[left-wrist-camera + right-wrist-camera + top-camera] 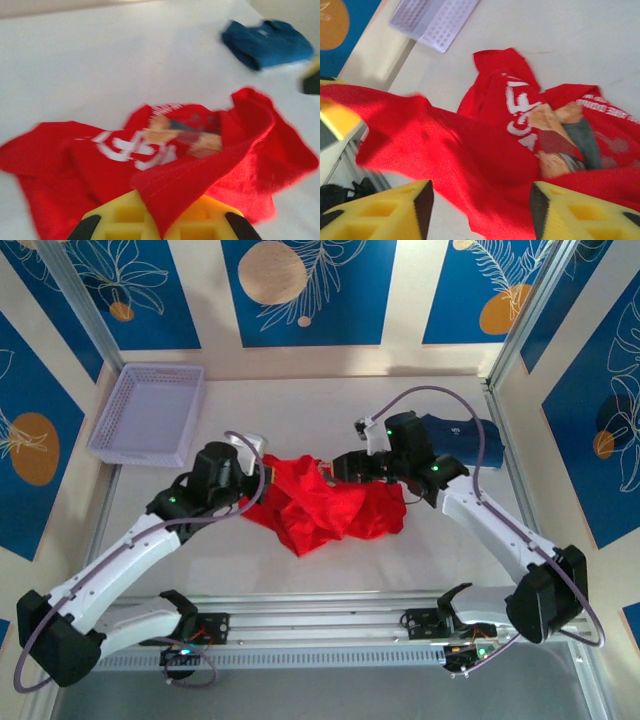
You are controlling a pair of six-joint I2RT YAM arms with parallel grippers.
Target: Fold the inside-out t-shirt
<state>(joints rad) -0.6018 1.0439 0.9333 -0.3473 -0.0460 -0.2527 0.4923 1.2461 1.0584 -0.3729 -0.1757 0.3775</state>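
The red t-shirt (330,505) is judged light, limp and easily bunched, and is best taken at a hem or seam. It is crumpled mid-worktop (300,410). Its 10 o'clock edge is pinched by the closed left end effector (160,222). At 12 o'clock the right end effector (480,200) is spread open around loose cloth.

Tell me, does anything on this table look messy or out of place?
Yes: the red t-shirt lies bunched in a rumpled heap mid-table, folds overlapping and its print half hidden, with one fold pinched in the left gripper. The folded blue garment at the far right looks tidy by contrast.
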